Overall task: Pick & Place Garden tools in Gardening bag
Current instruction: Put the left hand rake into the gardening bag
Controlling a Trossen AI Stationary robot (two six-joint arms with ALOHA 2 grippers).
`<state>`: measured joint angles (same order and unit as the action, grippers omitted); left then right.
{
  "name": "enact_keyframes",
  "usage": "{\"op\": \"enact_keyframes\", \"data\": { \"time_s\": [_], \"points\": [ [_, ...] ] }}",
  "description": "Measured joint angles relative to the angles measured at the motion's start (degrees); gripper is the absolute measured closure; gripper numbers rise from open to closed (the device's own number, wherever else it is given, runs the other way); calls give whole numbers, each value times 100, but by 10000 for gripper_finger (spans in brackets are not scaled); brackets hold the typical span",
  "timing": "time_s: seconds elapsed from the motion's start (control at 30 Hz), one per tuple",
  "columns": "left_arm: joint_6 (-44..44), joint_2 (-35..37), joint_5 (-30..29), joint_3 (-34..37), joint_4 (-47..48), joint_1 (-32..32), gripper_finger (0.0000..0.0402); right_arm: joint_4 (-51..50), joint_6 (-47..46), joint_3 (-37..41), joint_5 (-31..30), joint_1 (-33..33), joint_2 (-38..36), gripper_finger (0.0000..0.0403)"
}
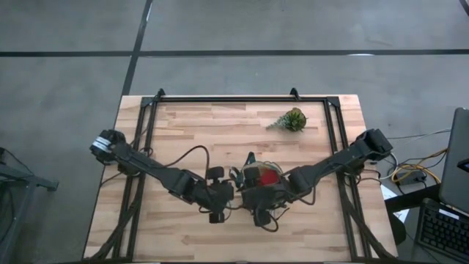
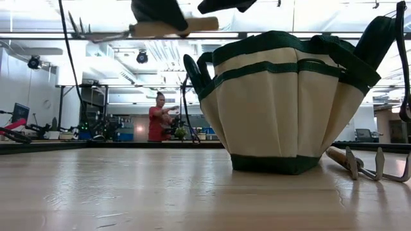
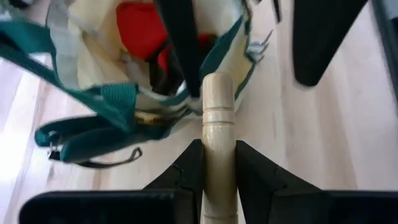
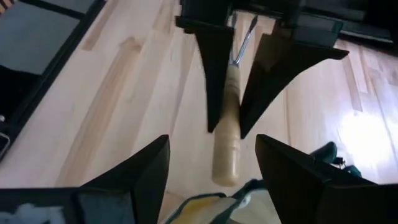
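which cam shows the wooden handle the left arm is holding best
The left wrist view: the wooden handle sits centred, clamped in the left end effector. The right wrist view shows it from its free end; the low view shows it in side profile; the high view hides it.

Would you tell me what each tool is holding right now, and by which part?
The left tool grips a rake by its wooden handle; the right tool is open, holding nothing.

The right gripper [image 4: 211, 177] has its jaws wide apart at the bottom of the frame. Above them, the left gripper [image 4: 230, 93] squeezes a wooden handle [image 4: 227, 149] over the light wood counter [image 4: 124, 93]. A bit of the bag [image 4: 211, 208] peeks in at the bottom edge.
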<state>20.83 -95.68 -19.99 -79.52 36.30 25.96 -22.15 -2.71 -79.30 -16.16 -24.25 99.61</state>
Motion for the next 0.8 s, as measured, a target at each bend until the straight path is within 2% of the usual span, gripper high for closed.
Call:
{"op": "enact_keyframes", "data": {
  "time_s": [0.57, 0.8],
  "points": [
    [-283, 22, -69, -7, -352, 8, 329, 40, -42, 43, 15, 15, 42, 217],
    [-285, 24, -68, -7, -440, 8, 328, 1, -27, 46, 13, 17, 63, 266]
  ]
}}
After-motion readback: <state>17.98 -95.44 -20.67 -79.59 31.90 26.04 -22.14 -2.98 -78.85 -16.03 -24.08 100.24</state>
